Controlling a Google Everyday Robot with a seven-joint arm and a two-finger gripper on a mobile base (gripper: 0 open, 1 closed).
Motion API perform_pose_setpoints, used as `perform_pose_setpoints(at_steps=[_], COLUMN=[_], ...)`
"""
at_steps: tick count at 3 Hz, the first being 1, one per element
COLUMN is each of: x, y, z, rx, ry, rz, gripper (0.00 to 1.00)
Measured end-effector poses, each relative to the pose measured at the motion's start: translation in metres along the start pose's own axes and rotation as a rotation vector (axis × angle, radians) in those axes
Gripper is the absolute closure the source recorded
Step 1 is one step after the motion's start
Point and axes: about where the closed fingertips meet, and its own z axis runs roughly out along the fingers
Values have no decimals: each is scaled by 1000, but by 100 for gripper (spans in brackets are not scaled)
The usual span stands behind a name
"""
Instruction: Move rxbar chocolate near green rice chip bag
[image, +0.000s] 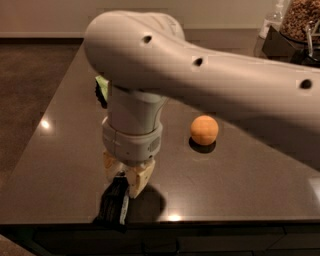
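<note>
My gripper (126, 179) hangs from the big white arm over the table's front edge and is shut on the upper end of the rxbar chocolate (114, 204). The bar is a flat black bar with pale print, and it slants down to the left just over the front edge. Only a sliver of the green rice chip bag (102, 88) shows, at the back left behind the arm's wrist. The rest of the bag is hidden by the arm.
An orange ball (204, 130) sits on the dark table (60, 150) to the right of the gripper. Dark containers with brown contents (295, 30) stand at the back right corner. The table's front edge runs just under the bar.
</note>
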Motion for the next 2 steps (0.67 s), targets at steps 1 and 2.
perform_pose_setpoints(at_steps=[1,2], x=[22,57], y=[-5,-14], z=[-23,-45], rx=[41,93], ry=[-28,-42], rz=[113,284], gripper=[100,100])
